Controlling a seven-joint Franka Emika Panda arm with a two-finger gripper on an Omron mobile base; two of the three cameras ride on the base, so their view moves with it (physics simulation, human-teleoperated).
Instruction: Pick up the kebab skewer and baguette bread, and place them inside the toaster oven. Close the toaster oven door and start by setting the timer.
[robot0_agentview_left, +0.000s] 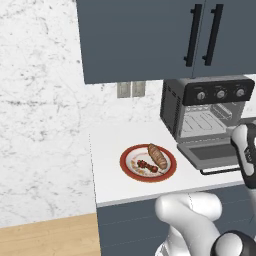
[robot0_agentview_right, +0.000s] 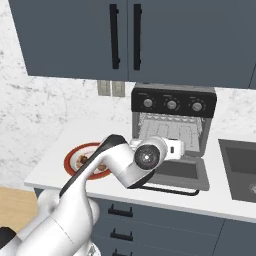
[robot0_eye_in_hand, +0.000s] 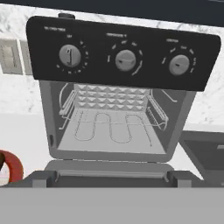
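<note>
- A white countertop (robot0_agentview_left: 115, 185) is occupying the middle of the left base view, sitting on dark grey-blue base cabinets, with a marbled white wall (robot0_agentview_left: 40, 100) behind it and a strip of wooden floor (robot0_agentview_left: 45, 237) showing at lower left.
- Dark grey-blue upper cabinets (robot0_agentview_left: 150, 35) with black bar handles are filling the top of the frame; two pale wall outlets (robot0_agentview_left: 130, 89) are sitting just below them.
- A round red-rimmed plate (robot0_agentview_left: 148, 163) is lying at the counter's centre, carrying the golden-brown baguette bread (robot0_agentview_left: 157, 156) and, just beside it, the dark red kebab skewer (robot0_agentview_left: 147, 165).
- The boxy black and dark grey toaster oven (robot0_agentview_left: 210, 112) is standing at centre right, its three silver knobs (robot0_eye_in_hand: 125, 60) lining the top panel and its wire rack (robot0_eye_in_hand: 109, 118) showing inside.
- The grey-framed toaster oven door (robot0_agentview_left: 212, 154) is lying dropped open, flat toward the camera.
- A dark sink basin (robot0_agentview_right: 240, 167) is being cut off at the right edge of the right base view.
- The white arm is covering part of the plate in the right base view, so the food there is hard to make out.
- The gripper is facing the oven cavity; whether its jaws are released or clenched cannot be told.
</note>
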